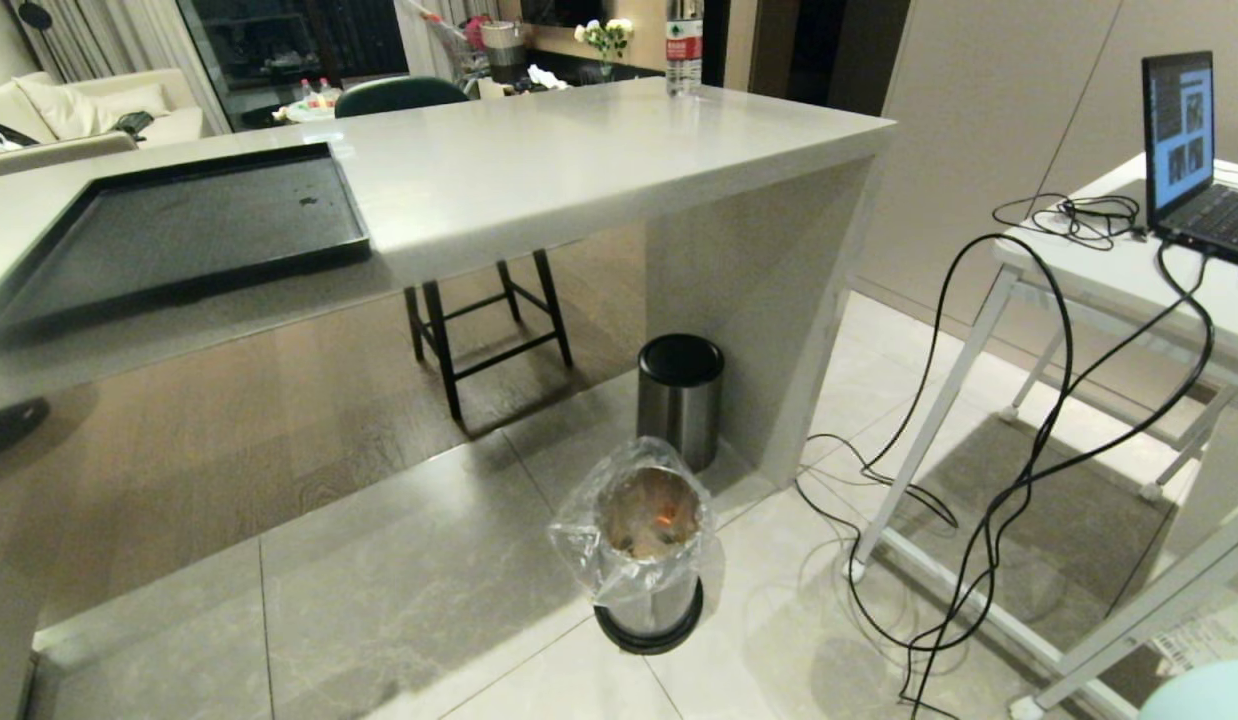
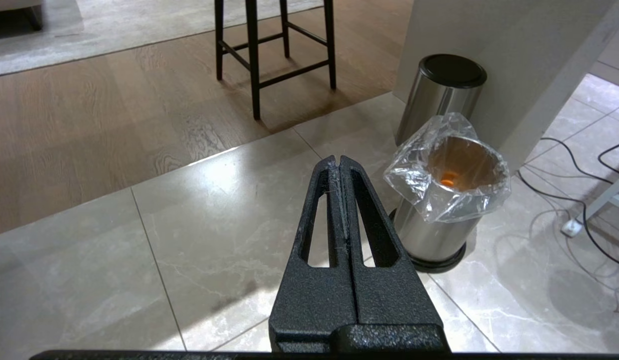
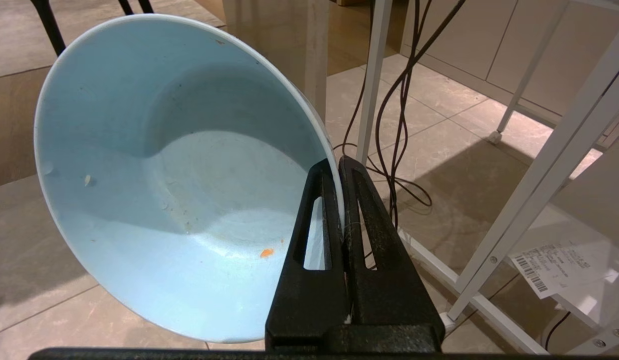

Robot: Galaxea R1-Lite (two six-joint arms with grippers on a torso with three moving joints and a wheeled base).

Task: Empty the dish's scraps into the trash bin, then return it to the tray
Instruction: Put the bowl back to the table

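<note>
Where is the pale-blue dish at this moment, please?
The dish is off the tray, clamped by its rim in the right gripper above the floor, beside the white table legs.

Black-lidded steel bin (image 1: 680, 398) beside counter (image 1: 579, 160), black stool (image 1: 489, 320) underneath, laptop (image 1: 1194, 150) (cables (image 1: 1019, 450) trailing) on white table (image 1: 1099, 270)

We're looking at both arms hanging low here, neither one showing up in the head camera. Our left end effector (image 2: 339, 162) has its two black fingers (image 2: 362, 220) pressed flat together with nothing between them, pointing out and down over the floor. Our right end effector (image 3: 338, 165) is clamped tight on the rim of the pale-blue dish (image 3: 164, 175), one finger inside the wall and one outside, and the dish sits tipped up on its side in that grip.
</note>
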